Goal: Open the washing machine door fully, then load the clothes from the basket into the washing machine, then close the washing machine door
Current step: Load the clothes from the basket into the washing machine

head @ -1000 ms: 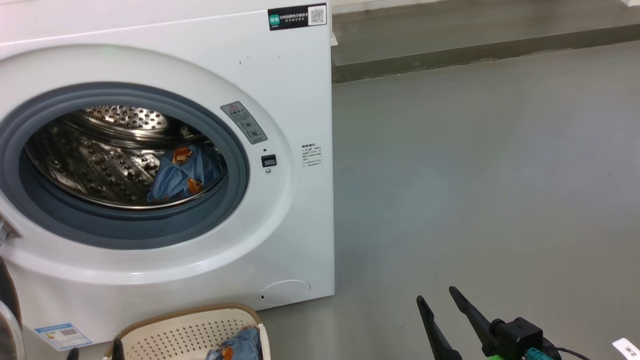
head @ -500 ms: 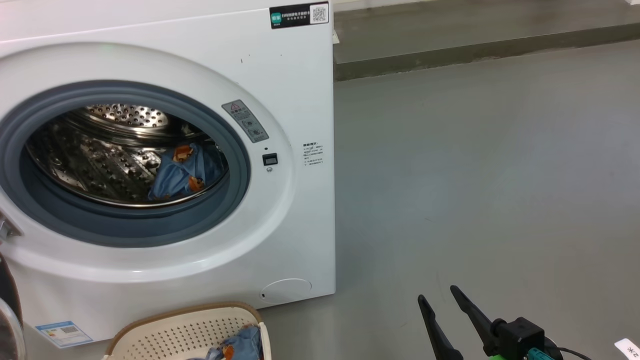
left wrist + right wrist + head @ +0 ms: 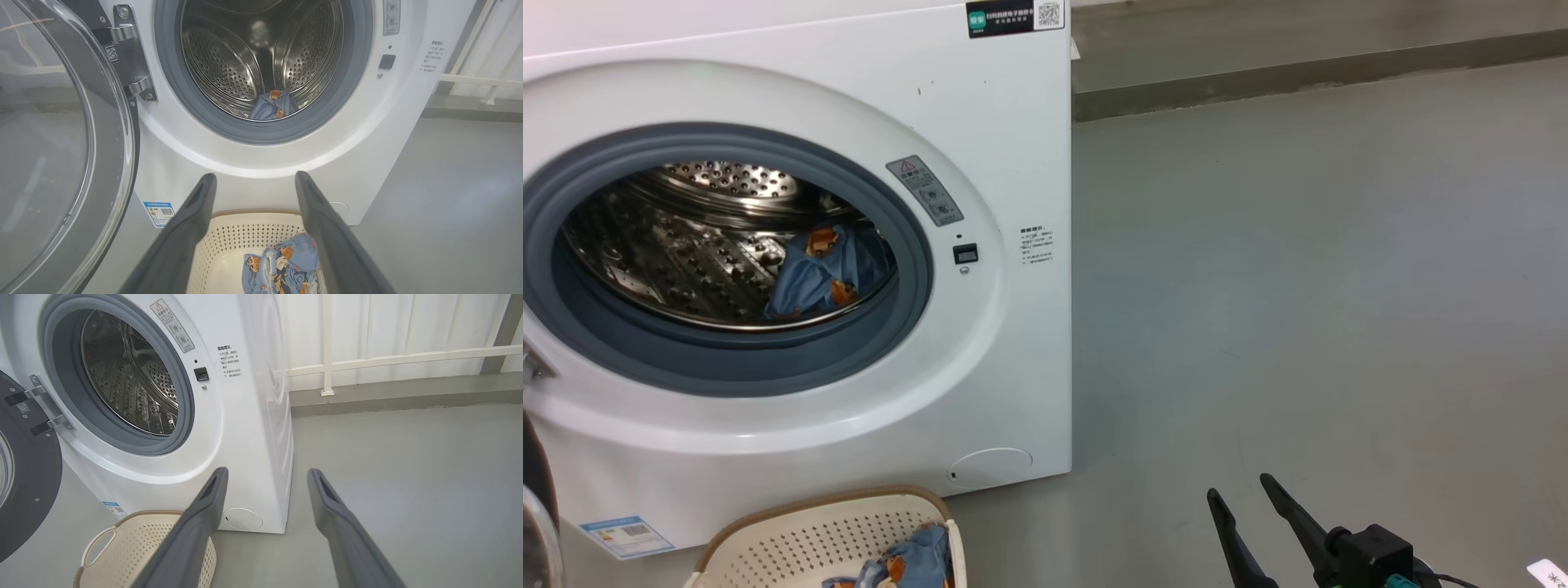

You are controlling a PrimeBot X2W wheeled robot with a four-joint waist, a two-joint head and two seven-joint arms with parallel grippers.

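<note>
Door: washing machine door (image 3: 61, 143) swung wide to the left of the washing machine (image 3: 1013, 163).
Clothes: clothes (image 3: 286, 265) split in two; most lie bunched at the right end of the basket (image 3: 229, 241), and one blue piece lies low at the front of the drum (image 3: 229, 61).
Basket: on the floor (image 3: 1298, 286), just in front of the machine, below the opening.
Left fingers (image 3: 192, 220): spread wide, holding nothing, hovering above the basket.
Right fingers (image 3: 204, 514): spread wide, holding nothing, off to the right over the floor.
Stage (judged): loading partly done; basket pickup next.
Risk 1: a shallow pinch takes only the top layer, so the rest drops on the lift.
Risk 2: a fingertip catching the basket's holes or rim drags the light basket.
Risk 3: cloth left across the grey seal (image 3: 727, 367) gets trapped when the door shuts.
</note>
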